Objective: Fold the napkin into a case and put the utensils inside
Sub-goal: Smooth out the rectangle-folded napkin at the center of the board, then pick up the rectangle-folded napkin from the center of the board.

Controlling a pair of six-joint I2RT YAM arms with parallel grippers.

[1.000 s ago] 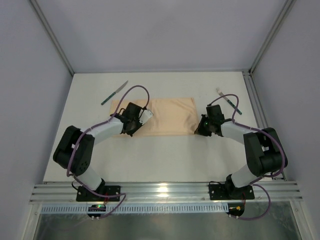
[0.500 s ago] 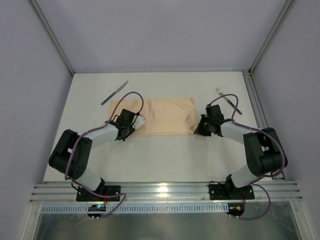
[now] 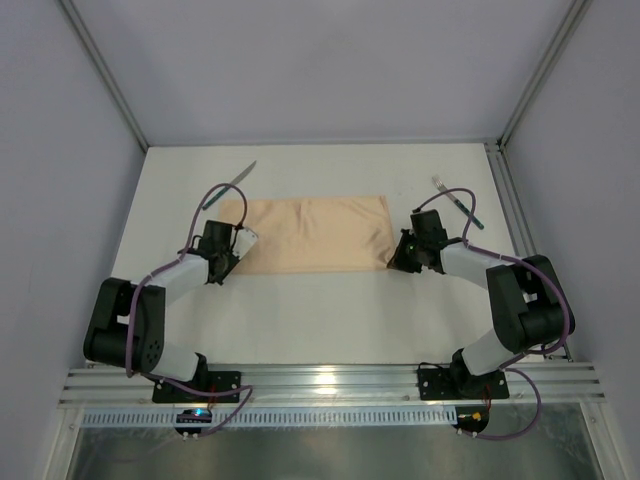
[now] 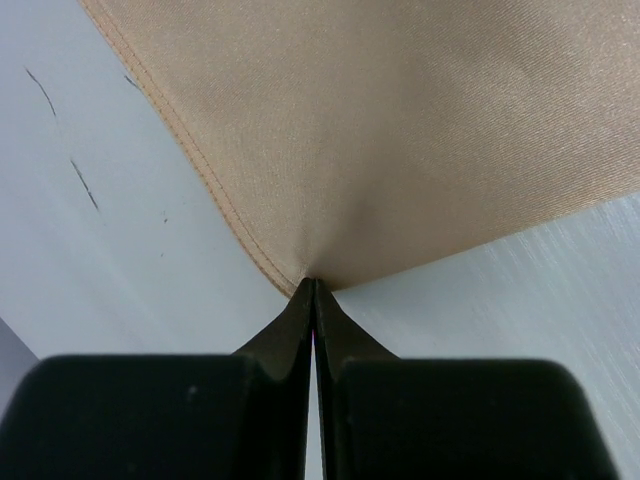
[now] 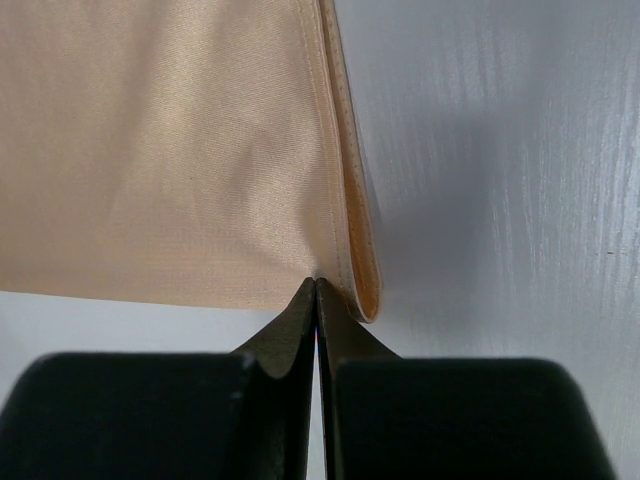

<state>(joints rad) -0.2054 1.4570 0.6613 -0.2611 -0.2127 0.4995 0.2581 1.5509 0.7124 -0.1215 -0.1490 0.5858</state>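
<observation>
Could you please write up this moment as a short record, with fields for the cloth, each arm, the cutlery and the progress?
cloth: napkin lying flat as a wide rectangle on the table
left arm: left gripper shut on the napkin's near left corner, cloth puckered at its tips
right arm: right gripper shut on the near right corner, where two hemmed layers show
cutlery: knife by the napkin's far left corner; fork right of the napkin, partly behind a cable
progress: no narrow case yet; both utensils outside the cloth
</observation>
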